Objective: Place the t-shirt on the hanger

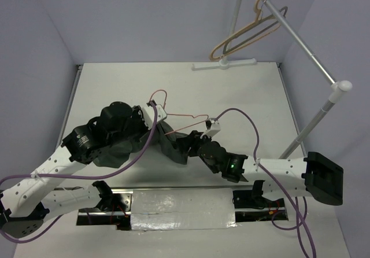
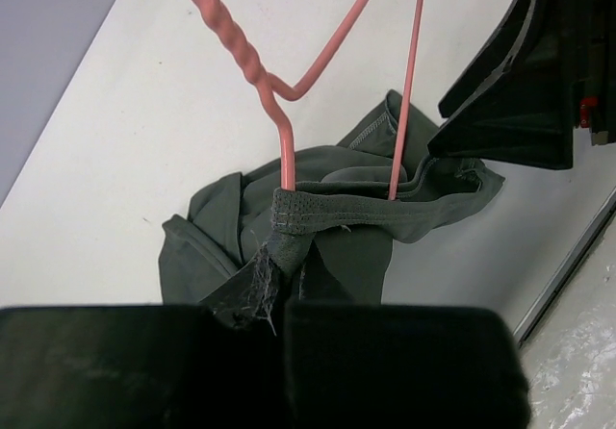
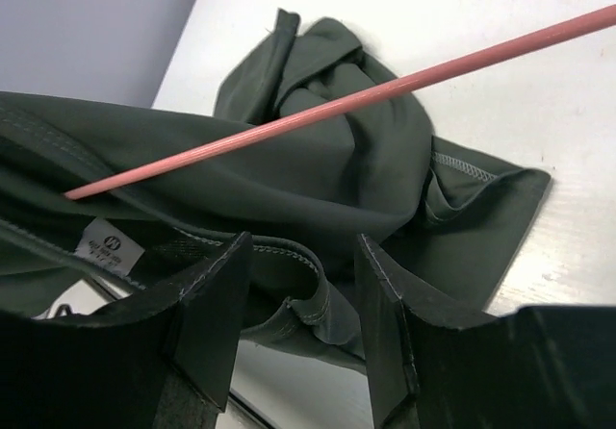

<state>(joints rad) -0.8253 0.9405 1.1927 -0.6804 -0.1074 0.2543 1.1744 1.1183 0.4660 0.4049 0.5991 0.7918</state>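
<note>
The pink wire hanger (image 1: 184, 115) is held up above mid-table with its hook toward the back. One arm of it is threaded into the dark grey t-shirt (image 1: 171, 152), which is bunched beneath it. My left gripper (image 1: 157, 132) is shut on a frayed bit of the shirt's neckband (image 2: 260, 280), right where the hanger's wire (image 2: 286, 160) enters the collar. My right gripper (image 1: 185, 143) is open. Its fingers (image 3: 207, 304) straddle a stitched fold of the shirt (image 3: 308, 294) without pinching it, below the hanger's bar (image 3: 318, 112).
A white garment rack (image 1: 224, 65) stands at the back right, with a slanted pole (image 1: 312, 55). A tan hanger (image 1: 237, 38) and a dark grey hanger (image 1: 276, 16) hang on it. A taped metal plate (image 1: 179, 209) lies at the near edge between the arm bases.
</note>
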